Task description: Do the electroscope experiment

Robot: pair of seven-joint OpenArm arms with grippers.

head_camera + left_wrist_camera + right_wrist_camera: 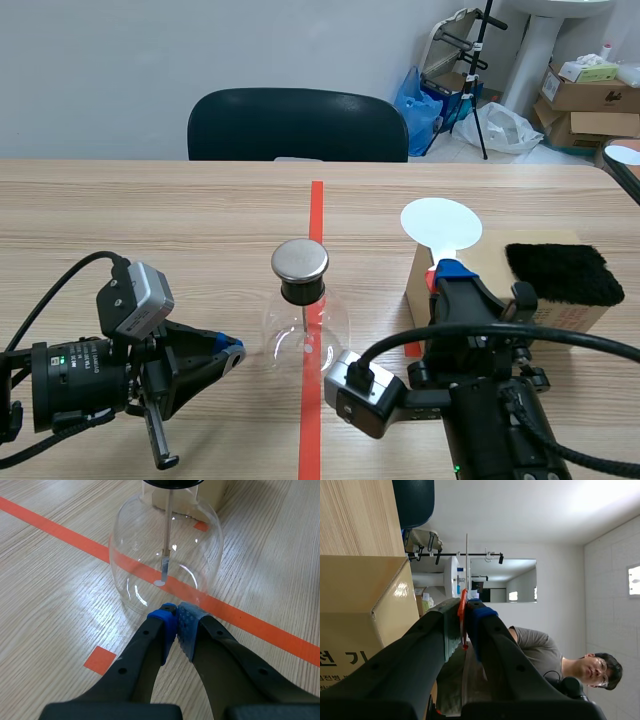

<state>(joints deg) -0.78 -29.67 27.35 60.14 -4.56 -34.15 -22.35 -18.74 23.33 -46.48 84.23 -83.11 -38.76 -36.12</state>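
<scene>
Pale wood-grain table (150, 220) lies under both my arms, with an orange-red tape line (316, 215) running away from me between them.

My left claw (232, 350) sits low over the wood, closed on nothing, its blue pads (167, 622) pressed together. Just ahead of its tips stands the electroscope flask (165, 555), a clear glass bulb on the tape line. I cannot tell whether the tips touch the glass. Inside it a thin rod (167, 535) hangs down to a small pale leaf (162, 572). In the scene view the flask (305, 325) lies between my two claws, and a black stopper and a round metal cap (300, 260) top it.

My right claw (452, 270) is held level and clamped on the white paddle (441, 224), gripping its orange-red handle (462, 610) between the fingers. The round white disc stands out beyond the fingertips. My right wrist camera sees it edge-on as a thin line (466, 555).

Beside that claw, on the side away from the flask, a cardboard box (580, 318) rests on the table, and a black furry pad (563, 273) lies on top of it.

Past the table's far edge stands a dark chair (297, 125), and cartons (590, 95) are stacked in the corner. A person in a grey shirt (535, 645) shows beyond my right claw.
</scene>
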